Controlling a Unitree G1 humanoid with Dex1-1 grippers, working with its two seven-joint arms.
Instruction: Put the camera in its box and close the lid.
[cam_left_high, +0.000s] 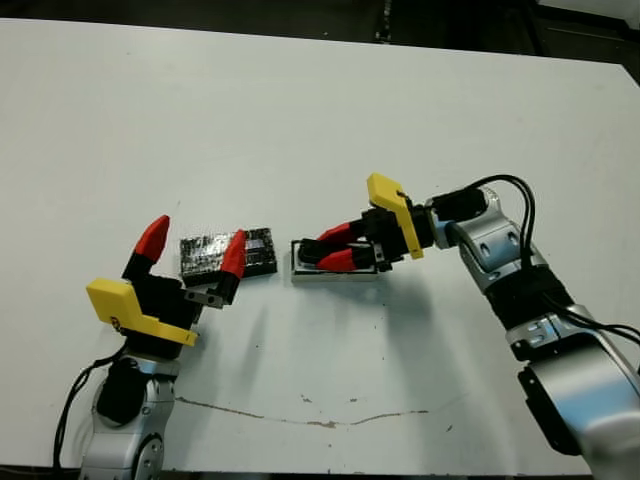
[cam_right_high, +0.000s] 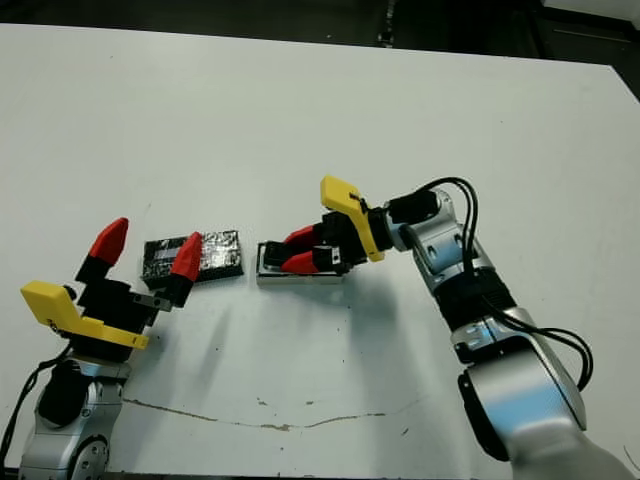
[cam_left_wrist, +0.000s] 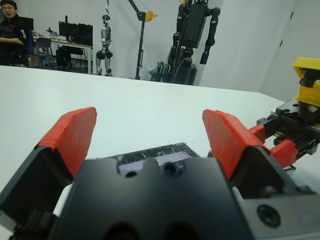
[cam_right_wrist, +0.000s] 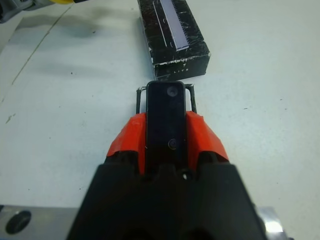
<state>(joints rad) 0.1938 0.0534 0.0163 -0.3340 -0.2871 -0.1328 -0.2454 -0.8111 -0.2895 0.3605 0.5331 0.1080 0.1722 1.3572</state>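
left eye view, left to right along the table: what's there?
left gripper → lid → box → right gripper, holding the camera over the box

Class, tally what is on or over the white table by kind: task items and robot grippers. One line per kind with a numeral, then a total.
Cameras: 1, the camera, gripped by the right gripper
Boxes: 1, the box, below that gripper
Lids: 1, the lid, flat on the table
Grippers: 2, the right one and the left gripper, fingers spread
Total: 5
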